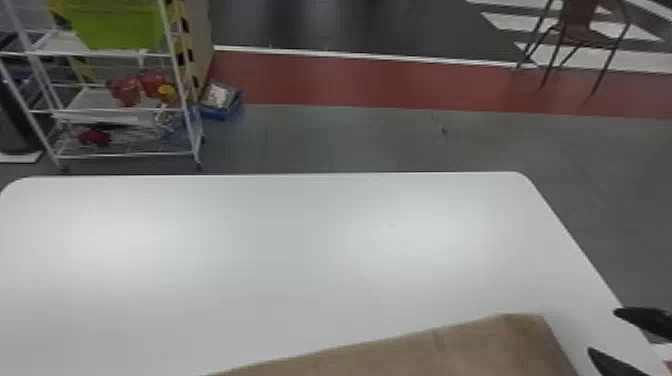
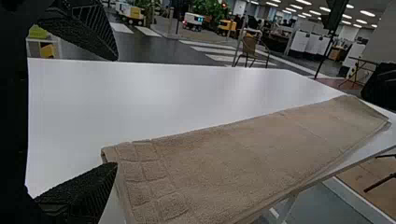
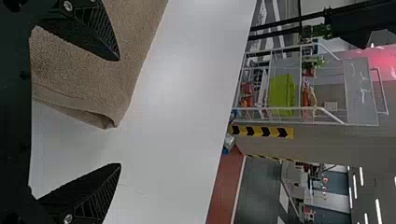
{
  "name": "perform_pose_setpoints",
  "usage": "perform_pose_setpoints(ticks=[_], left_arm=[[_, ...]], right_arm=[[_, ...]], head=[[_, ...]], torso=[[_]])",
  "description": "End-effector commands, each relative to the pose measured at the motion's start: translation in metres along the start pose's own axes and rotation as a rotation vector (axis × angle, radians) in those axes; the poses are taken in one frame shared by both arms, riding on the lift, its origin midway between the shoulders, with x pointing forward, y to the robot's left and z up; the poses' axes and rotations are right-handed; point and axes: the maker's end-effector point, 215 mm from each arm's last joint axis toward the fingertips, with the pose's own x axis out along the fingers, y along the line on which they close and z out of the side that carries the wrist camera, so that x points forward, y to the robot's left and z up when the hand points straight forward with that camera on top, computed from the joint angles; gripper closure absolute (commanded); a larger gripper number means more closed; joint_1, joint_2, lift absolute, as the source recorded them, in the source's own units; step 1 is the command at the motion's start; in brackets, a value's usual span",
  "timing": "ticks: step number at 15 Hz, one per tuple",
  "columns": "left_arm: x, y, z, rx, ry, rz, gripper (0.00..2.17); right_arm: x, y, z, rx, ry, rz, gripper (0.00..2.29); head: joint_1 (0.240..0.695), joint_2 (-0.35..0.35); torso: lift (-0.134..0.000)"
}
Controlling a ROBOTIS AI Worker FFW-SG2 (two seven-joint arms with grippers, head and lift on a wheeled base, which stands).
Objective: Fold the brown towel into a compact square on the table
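The brown towel (image 1: 450,350) lies along the near edge of the table (image 1: 250,240), likely light and floppy, so pinch all layers at its ends with your wide-spread left gripper (image 2: 116,112) and right gripper (image 3: 119,112).

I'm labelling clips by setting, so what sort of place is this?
Probably a robotics lab or workshop: a wheeled rack, yellow-and-black hazard striping and small wheeled machines on the floor suggest it.

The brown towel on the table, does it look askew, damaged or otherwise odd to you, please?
The brown towel lies slightly askew: in the head view its far edge slants against the far edge of the table. One corner also gapes a little between its layers. I see no spill or damage.
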Motion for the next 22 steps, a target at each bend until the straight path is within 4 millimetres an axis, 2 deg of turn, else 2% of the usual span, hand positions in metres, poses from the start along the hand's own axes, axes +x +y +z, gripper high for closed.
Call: perform_pose_setpoints(ticks=[1,5,6,7,8,10,12,14,16,18,20,22], left_arm=[[-0.002,-0.002,-0.001,0.001,0.009,-0.009,0.08],[-0.001,0.001,0.001,0.004,0.007,0.004,0.08],[-0.003,0.01,0.004,0.016,0.007,0.035,0.08],[-0.004,0.023,-0.001,-0.064,0.001,0.066,0.08],[-0.006,0.034,-0.019,-0.326,-0.011,0.081,0.08],[-0.013,0.039,-0.039,-0.752,-0.062,0.111,0.08],[-0.012,0.037,-0.034,-0.88,-0.089,0.138,0.06],[-0.011,0.03,-0.033,-1.049,-0.129,0.164,0.06],[-0.007,0.02,-0.021,-1.126,-0.143,0.122,0.07],[-0.011,0.023,-0.021,-1.203,-0.159,0.153,0.14],[-0.002,0.01,-0.025,-1.393,-0.129,0.147,0.15],[0.0,-0.005,-0.04,-1.554,-0.056,0.164,0.18]], right_arm=[[0.002,0.001,-0.001,-0.002,0.004,0.008,0.08],[0.003,0.0,-0.001,-0.007,0.012,0.007,0.08],[0.001,-0.001,-0.002,-0.007,0.016,0.006,0.08],[-0.001,-0.003,-0.002,-0.006,0.016,0.001,0.08],[-0.003,-0.004,-0.003,-0.007,0.019,-0.003,0.08],[-0.005,-0.007,-0.009,0.003,0.023,-0.002,0.08],[-0.004,-0.009,-0.015,0.005,0.028,0.004,0.08],[-0.003,-0.01,-0.018,0.009,0.03,0.007,0.08],[-0.004,-0.015,-0.022,0.013,0.037,0.006,0.08],[-0.005,-0.019,-0.024,0.008,0.038,0.004,0.08],[-0.006,-0.023,-0.027,0.006,0.043,0.005,0.08],[-0.005,-0.024,-0.032,0.012,0.046,0.007,0.08]], head=[[0.695,-0.124],[0.695,-0.114],[0.695,-0.115],[0.695,-0.118],[0.695,-0.123],[0.695,-0.117],[0.695,-0.065],[0.695,-0.062],[0.695,-0.076],[0.695,-0.101],[0.695,-0.114],[0.695,-0.116]], torso=[[-0.122],[-0.122],[-0.122],[-0.122],[-0.122],[-0.122],[-0.122],[-0.122],[-0.122],[-0.122],[-0.122],[-0.122]])
